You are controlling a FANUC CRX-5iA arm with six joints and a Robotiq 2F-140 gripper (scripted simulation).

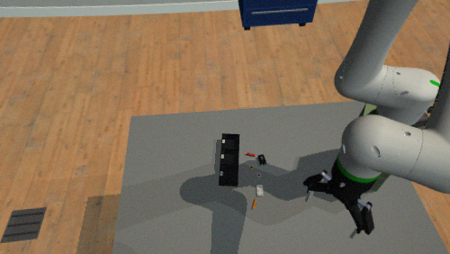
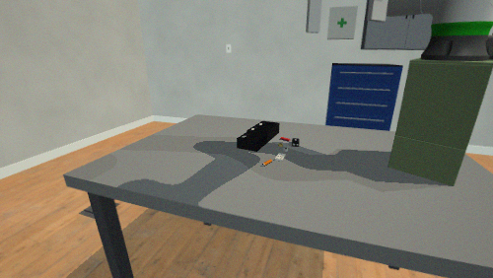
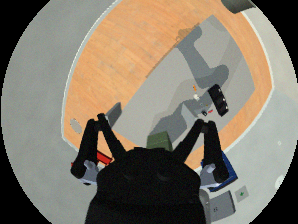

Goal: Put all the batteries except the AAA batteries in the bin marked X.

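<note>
The tool (image 1: 335, 212) hangs spread wide and holds nothing, well off from the small batteries. These lie scattered on the worktop (image 1: 171, 135) just beside the black row of bins (image 1: 229, 159): an orange one (image 1: 255, 204), a pale one (image 1: 259, 190), a red one (image 1: 250, 154), a black one (image 1: 261, 158). No pick seems begun. Next comes choosing a battery that is not AAA, descending over it and closing; which bin bears the X cannot be read.

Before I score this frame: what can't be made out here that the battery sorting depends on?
- Bin row: the X mark is unreadable in every view, too small.
- Small items, such as the orange one and the red one: battery types too tiny and blurred to name.
- Gripper, open: absent from the exterior view, cut off by its edge.
</note>
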